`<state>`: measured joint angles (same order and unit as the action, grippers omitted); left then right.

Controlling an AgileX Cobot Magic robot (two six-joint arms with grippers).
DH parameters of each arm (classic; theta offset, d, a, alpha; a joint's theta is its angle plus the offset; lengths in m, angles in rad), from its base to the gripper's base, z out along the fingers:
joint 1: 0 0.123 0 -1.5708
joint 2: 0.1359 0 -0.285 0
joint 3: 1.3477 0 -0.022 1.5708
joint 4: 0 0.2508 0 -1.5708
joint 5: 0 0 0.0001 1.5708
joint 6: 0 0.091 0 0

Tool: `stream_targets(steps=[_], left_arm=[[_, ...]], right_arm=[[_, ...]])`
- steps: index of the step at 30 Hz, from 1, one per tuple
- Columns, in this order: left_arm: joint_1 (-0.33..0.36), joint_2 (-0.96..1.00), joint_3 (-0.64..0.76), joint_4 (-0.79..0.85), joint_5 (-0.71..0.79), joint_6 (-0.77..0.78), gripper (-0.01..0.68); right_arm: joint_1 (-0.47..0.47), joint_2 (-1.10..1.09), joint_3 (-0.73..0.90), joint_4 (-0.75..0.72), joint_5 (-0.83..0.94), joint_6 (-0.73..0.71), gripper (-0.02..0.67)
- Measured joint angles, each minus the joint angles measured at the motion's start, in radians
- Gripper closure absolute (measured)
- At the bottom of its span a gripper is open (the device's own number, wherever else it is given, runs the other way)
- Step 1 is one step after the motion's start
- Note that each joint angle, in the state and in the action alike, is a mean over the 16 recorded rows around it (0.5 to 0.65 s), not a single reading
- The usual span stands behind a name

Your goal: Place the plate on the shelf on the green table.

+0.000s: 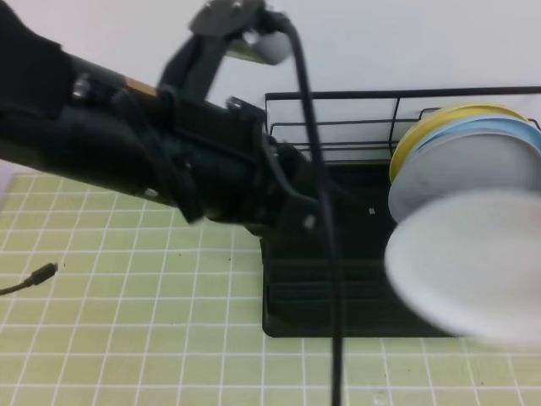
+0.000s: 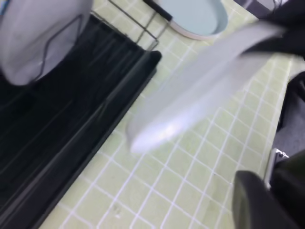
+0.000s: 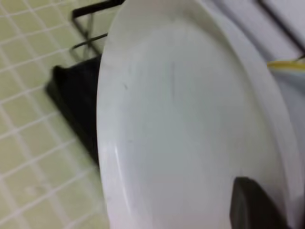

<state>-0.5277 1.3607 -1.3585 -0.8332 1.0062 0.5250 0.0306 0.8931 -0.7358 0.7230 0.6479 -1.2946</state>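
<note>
Three plates already stand on edge at the far right of the black wire dish rack with the solid tray base (image 1: 338,254): a yellow plate (image 1: 439,118), a pale-blue plate (image 1: 507,127) and a duller grey-white plate (image 1: 456,169), each leaned in a divider so that it stays upright. On the left of the high view, the pale yellow-green tiled table (image 1: 127,321) is seen bare apart from a thin black cable end (image 1: 38,275). Over it the bulky left arm (image 1: 169,161) is stretched toward the rack, with its tip above the tray's left part. Its claw is hidden there by the arm itself, and in the left wrist view only a dark corner of a finger (image 2: 257,200) shows, so whether it is open or shut cannot be told; nothing is seen to be held by it.

Further right, the plain glossy white round plate (image 1: 469,266) is carried tilted and blurred, above the near right corner of the rack, just in front of the grey-white plate. It is judged to be held on edge so that it can be slid into a free divider. In the right wrist view one dark finger (image 3: 255,205) of the right claw is laid against the plate's face near the rim, so the claw is taken as closed on the plate. The plate is not yet resting in the rack.
</note>
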Motion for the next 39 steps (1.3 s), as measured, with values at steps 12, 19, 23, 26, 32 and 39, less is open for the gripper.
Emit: stream_targets(steps=[12, 19, 23, 26, 32, 39], left_arm=[[0.174, -0.014, -0.001, -0.031, 0.133, 0.010, 0.670], [0.216, -0.015, 0.003, -0.046, 0.197, 0.037, 0.673], [0.219, -0.016, 0.012, -0.028, 0.193, 0.042, 0.674], [0.219, -0.016, 0.020, -0.011, 0.180, 0.044, 0.674], [0.219, -0.016, 0.035, 0.021, 0.151, 0.047, 0.674], [0.219, -0.016, 0.042, 0.040, 0.135, 0.050, 0.674]], right_arm=[[0.015, 0.130, -0.341, -0.263, -0.003, -0.182, 0.562], [0.049, 0.279, -0.455, -0.363, 0.000, -0.291, 0.563], [0.070, 0.349, -0.484, -0.416, -0.014, -0.337, 0.563], [0.083, 0.390, -0.495, -0.447, -0.028, -0.355, 0.563], [0.093, 0.439, -0.501, -0.478, -0.075, -0.357, 0.563], [0.094, 0.471, -0.501, -0.477, -0.106, -0.354, 0.563]])
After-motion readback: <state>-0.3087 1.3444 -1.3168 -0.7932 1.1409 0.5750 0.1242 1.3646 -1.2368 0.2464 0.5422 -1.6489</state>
